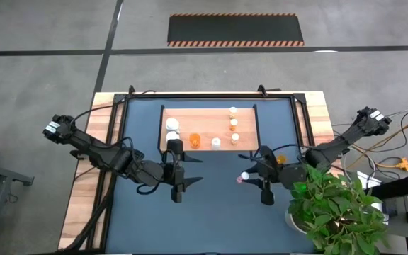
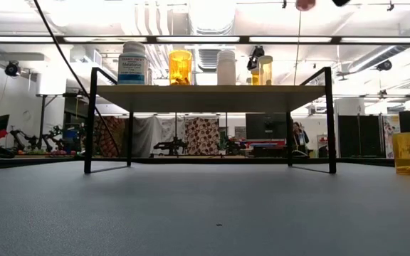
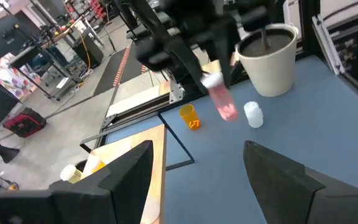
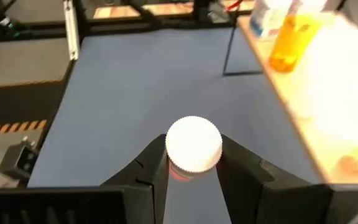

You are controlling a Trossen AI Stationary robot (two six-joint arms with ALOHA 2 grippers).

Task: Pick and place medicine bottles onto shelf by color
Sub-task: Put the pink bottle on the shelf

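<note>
Two grippers | right gripper (image 4: 191,177) clamps pink bottle (image 4: 193,146); left gripper (image 3: 194,171) parted, beside shelf (image 1: 190,120)

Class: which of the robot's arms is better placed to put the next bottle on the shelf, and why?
Probably the right: the right gripper is already shut on a pink bottle, lifted beside the shelf. The left gripper is open and holds nothing.

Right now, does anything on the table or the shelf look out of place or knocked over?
Nothing looks spilled or toppled. One orange and one white bottle stand on the blue table, off the shelf. The right pincer holds a white-capped pink bottle.
</note>
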